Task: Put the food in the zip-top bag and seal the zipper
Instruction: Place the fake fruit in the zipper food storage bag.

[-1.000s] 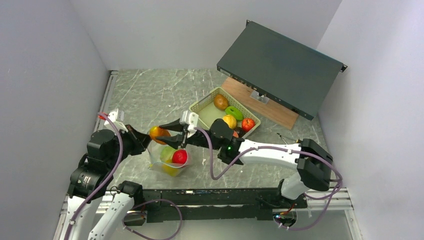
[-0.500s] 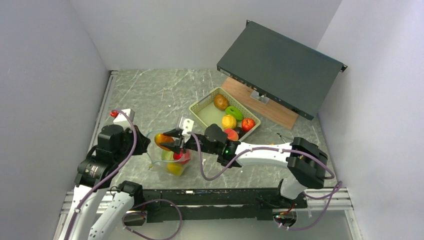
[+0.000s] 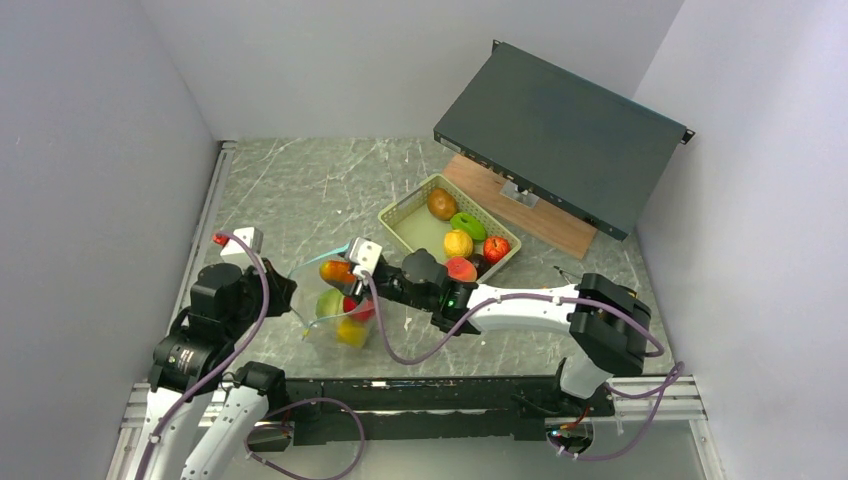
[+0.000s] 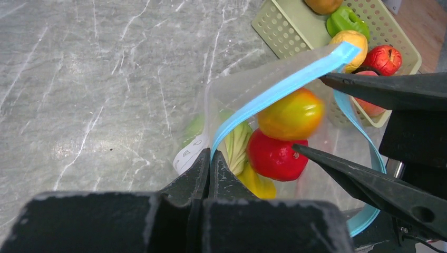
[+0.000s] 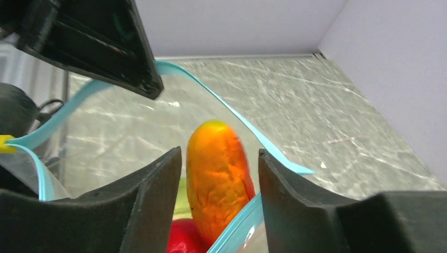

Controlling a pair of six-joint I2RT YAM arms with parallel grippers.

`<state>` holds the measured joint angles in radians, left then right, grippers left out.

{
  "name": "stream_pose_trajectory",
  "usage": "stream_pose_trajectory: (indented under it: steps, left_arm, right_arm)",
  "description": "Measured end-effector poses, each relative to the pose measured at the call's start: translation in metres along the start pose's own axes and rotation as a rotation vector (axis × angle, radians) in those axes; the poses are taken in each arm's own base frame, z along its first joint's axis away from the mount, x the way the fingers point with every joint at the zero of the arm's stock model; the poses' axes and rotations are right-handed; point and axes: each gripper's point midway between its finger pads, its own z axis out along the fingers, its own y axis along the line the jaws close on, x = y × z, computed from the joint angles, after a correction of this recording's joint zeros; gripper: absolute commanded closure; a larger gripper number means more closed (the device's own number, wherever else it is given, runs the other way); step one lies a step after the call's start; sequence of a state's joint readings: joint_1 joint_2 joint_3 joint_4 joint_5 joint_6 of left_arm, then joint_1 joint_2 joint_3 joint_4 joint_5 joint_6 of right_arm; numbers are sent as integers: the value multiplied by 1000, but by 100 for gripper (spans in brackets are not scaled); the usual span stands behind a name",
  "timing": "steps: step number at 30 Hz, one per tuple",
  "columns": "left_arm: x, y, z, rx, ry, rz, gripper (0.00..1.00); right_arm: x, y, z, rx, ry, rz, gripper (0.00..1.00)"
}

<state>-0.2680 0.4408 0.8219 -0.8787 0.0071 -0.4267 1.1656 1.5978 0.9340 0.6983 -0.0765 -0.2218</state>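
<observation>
The clear zip-top bag point(image 3: 322, 322) stands open on the table, its teal zipper strip point(image 4: 284, 87) held up. My left gripper point(image 4: 209, 158) is shut on that strip at the bag's near lip. Red point(image 4: 274, 155), green and yellow food lies inside. My right gripper point(image 5: 219, 155) is open at the bag's mouth, and an orange-yellow fruit point(image 5: 216, 174) sits loose between its fingers, a gap on each side. That fruit also shows in the top view point(image 3: 337, 271) and the left wrist view point(image 4: 290, 113). The yellow slider tab is visible at the end of the strip.
A pale green basket point(image 3: 400, 215) behind the bag holds brown point(image 3: 441, 203), green point(image 3: 467, 224), yellow point(image 3: 459, 243), peach point(image 3: 461, 269) and red point(image 3: 496, 248) food. A dark flat metal case point(image 3: 560, 135) leans over a wooden board point(image 3: 545, 225) at the back right. Grey walls enclose the table.
My right gripper brought the orange-yellow fruit down into the bag's mouth and opened around it. My left arm shifted a little, still gripping the strip.
</observation>
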Motion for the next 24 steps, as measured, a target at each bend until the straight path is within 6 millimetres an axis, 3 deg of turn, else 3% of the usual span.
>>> stream_pose_trajectory:
  steps: [2, 7, 15, 17, 20, 24]
  left_arm:
    - [0, 1, 0, -6, -2, 0, 100]
    - [-1, 2, 1, -14, -3, -2, 100]
    - [4, 9, 5, -60, 31, -14, 100]
    - [5, 10, 5, -62, 34, -19, 100]
    - [5, 9, 5, -62, 34, -30, 100]
    - [5, 8, 5, -62, 36, -42, 100]
  right_arm:
    - [9, -5, -2, 31, 42, 0, 28]
    - [17, -15, -4, 91, 165, 62, 27]
    - [-47, -30, -18, 192, 301, 360, 27]
    - [-54, -33, -23, 242, 330, 452, 22]
    - [-50, -32, -32, 301, 394, 591, 25]
    - [-23, -21, -35, 350, 490, 712, 40]
